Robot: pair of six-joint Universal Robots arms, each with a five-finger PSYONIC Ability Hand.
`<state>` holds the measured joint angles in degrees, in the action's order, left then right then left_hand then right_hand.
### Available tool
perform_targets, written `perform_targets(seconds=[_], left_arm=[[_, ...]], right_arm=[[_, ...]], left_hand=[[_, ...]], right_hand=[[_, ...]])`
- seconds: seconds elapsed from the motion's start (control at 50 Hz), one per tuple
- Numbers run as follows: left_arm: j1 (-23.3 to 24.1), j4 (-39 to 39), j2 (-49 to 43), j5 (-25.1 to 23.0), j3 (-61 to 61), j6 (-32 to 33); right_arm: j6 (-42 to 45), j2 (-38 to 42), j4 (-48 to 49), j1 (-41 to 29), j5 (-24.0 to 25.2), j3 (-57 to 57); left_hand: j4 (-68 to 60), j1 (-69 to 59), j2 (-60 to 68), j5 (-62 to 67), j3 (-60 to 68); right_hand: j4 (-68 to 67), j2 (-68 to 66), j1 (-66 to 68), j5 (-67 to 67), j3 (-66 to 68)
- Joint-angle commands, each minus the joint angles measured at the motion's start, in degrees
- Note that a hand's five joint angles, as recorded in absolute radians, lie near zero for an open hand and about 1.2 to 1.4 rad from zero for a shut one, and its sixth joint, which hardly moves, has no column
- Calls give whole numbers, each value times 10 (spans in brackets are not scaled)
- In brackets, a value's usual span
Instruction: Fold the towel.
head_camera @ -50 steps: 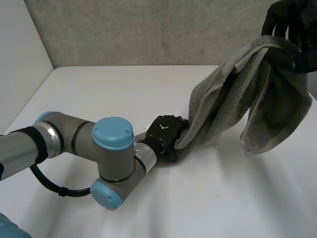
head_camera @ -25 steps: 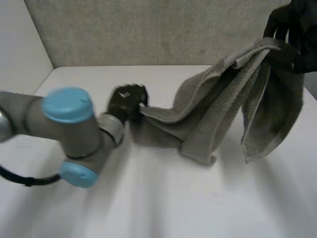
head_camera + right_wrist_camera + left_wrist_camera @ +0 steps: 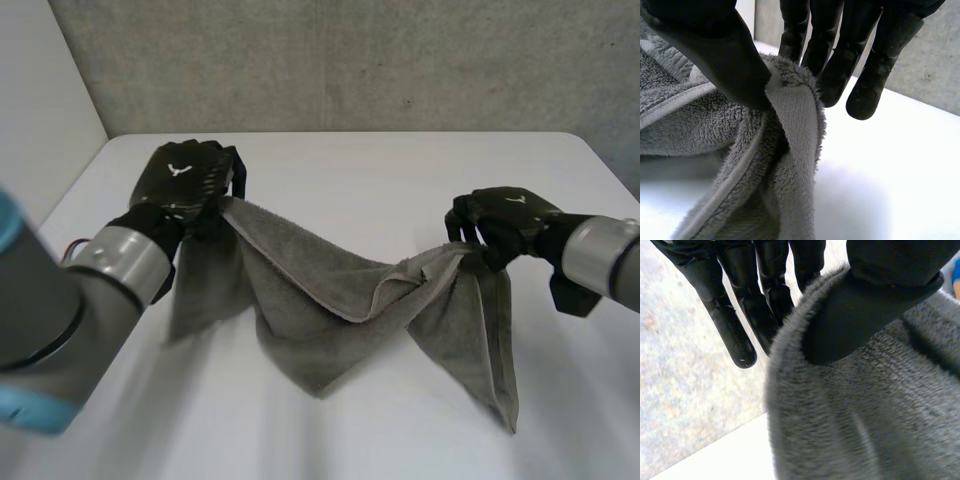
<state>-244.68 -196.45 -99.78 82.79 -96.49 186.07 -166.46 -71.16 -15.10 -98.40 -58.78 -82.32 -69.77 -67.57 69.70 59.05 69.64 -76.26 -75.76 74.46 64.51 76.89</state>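
White table [image 3: 350, 170]; grey towel [image 3: 320, 320] sags between left robot hand [image 3: 185, 180] and right robot hand [image 3: 505, 215], each pinching edge.

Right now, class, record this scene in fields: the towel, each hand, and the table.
towel: grey, strung between both hands, sagging in the middle
left hand: raised, pinches one end of the towel between thumb and fingers
right hand: pinches the opposite end, thumb against fingers
table: white, beneath the towel
task state: towel not yet folded flat
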Motion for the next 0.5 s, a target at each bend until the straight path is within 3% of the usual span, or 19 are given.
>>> perform_targets(seconds=[0.02,0.04,0.08,0.14,0.18,0.2,0.24,0.32,0.38,0.46,0.5], left_arm=[[-26,5,-156,9,190,82],[-26,5,-156,9,191,83],[-26,-4,-172,7,275,89],[-25,-25,-166,12,305,87],[-25,-122,-113,38,315,84],[-25,-123,-113,38,315,84],[-26,-219,-55,74,285,68],[-24,-249,-23,86,244,50],[-25,-226,-16,84,204,43],[-25,-189,-15,82,112,36],[-25,-185,-16,81,79,35]], right_arm=[[10,55,88,-66,-49,112],[10,55,89,-66,-49,112],[5,52,221,-84,-51,115],[-2,42,302,-90,-54,103],[-32,-1,457,-89,-60,58],[-33,-1,458,-89,-60,58],[-88,-29,555,-87,-68,22],[-146,-32,532,-86,-68,23],[-177,-16,422,-71,-52,57],[-147,46,269,-49,-7,116],[-121,60,240,-47,13,124]], left_hand=[[-102,-124,103,110,104],[-102,-124,103,110,104],[-102,-124,103,110,104],[-102,-124,103,110,104],[-102,-124,103,110,104],[-102,-124,103,110,104],[-102,-124,103,110,104],[-102,-124,103,110,104],[-102,-124,103,110,104],[-102,-124,103,110,104],[-102,-124,103,110,104]], right_hand=[[-37,-42,55,55,31],[-37,-42,55,55,31],[-37,-42,55,55,31],[-37,-42,55,55,31],[-37,-42,55,55,31],[-37,-42,55,55,31],[-37,-42,55,55,31],[-37,-42,55,55,31],[-37,-42,55,55,31],[-37,-42,55,55,31],[-37,-42,55,55,31]])
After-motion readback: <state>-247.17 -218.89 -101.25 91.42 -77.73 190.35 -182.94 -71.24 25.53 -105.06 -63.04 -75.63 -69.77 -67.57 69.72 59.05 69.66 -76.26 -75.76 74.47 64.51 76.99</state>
